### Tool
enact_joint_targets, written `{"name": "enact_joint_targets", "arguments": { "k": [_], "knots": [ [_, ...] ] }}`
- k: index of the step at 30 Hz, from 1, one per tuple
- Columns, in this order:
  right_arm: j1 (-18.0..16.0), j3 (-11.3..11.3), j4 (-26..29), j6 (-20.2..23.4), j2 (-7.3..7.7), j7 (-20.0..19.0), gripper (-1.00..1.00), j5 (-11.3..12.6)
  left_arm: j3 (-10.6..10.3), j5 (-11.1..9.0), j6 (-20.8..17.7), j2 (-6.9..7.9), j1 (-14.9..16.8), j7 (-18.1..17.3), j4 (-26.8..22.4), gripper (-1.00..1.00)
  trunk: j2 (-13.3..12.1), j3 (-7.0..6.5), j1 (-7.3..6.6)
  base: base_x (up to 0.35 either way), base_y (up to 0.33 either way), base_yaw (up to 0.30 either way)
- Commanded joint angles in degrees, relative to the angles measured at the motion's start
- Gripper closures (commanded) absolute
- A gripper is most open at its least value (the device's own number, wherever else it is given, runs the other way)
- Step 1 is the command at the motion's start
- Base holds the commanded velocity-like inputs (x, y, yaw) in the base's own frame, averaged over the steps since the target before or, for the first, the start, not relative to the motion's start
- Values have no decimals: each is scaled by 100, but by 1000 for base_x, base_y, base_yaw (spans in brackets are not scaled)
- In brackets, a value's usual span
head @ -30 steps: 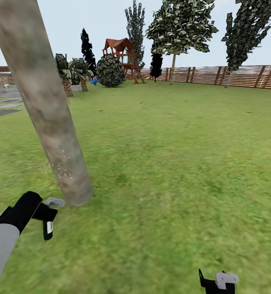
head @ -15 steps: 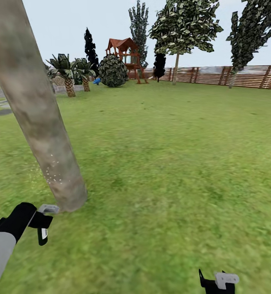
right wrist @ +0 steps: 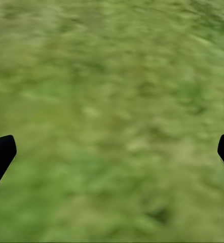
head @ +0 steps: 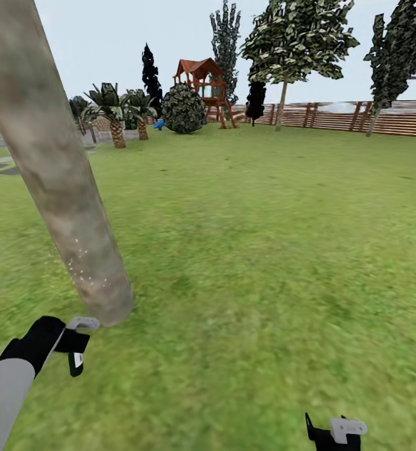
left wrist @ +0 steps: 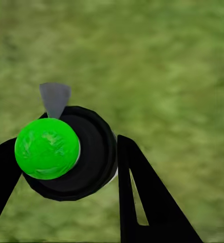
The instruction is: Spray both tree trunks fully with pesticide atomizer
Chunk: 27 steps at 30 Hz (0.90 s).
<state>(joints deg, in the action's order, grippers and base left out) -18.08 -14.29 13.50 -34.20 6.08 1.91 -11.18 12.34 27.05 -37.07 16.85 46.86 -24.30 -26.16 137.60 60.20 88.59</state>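
Lawn (head: pixel 264 250) fills most of the head view, brown slat fence (head: pixel 358 116) along the far edge. Thick mottled tree trunk (head: pixel 51 169) leans across the left side, base flared into the grass, faint white specks low on the bark (head: pixel 76 266). Far back: leafy tree (head: pixel 299 37), round bush (head: pixel 184 109), red-roofed play tower (head: pixel 202 78), short palms (head: pixel 114 109).

Left gripper (head: pixel 76 341) sits low, just beside the trunk base, clamped on the pesticide atomizer (left wrist: pixel 66 154). Left wrist view: black round body with a green cap (left wrist: pixel 47 148) wedged between the two black fingers (left wrist: pixel 142 197), grey nozzle tab (left wrist: pixel 54 98) sticking out over grass.

Right gripper (right wrist: pixel 112 147) hangs over bare grass, well apart from the trunk. Fingertips at opposite edges of the right wrist view: spread wide, nothing between.
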Motion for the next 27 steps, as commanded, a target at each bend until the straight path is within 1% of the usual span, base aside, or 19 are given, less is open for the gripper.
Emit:
{"name": "enact_joint_targets", "arguments": {
  "k": [1, 8, 12, 14, 16, 17, 27],
  "knots": [
    [-3, -30, -6, -17, -2, 21, -100, -60, 48, 26, -28, -6, -13, 30, -11, 100, 2, 5, 1, 223, -203, 247],
    [-3, -30, -6, -17, -2, 20, -100, -60, 65, 11, -37, -14, -19, 57, -20, 100, 2, 5, 1, 202, -188, 272],
    [-3, -30, -6, -17, -2, 20, -100, -60, 67, 1, -37, -15, -19, 57, -36, 100, 2, 5, 1, -70, -154, 276],
    [-5, -30, -6, -17, -2, 20, -100, -60, 67, -102, -35, -15, -19, 57, -37, 100, 2, 5, 1, -37, -229, 237],
    [-3, -30, -6, -17, -2, 20, -100, -60, 63, -265, -30, -15, -19, 57, -46, 100, 2, 5, 1, 53, -259, 72],
    [-3, -30, -6, -17, -2, 20, -100, -60, 61, -298, -29, -15, -19, 57, -48, 100, 2, 5, 1, 77, -266, 21],
    [-3, -30, -6, -17, -2, 20, -100, -60, 58, -341, -28, -17, -19, 57, -47, 100, 2, 5, 1, 86, -268, 3]
  ]
}}
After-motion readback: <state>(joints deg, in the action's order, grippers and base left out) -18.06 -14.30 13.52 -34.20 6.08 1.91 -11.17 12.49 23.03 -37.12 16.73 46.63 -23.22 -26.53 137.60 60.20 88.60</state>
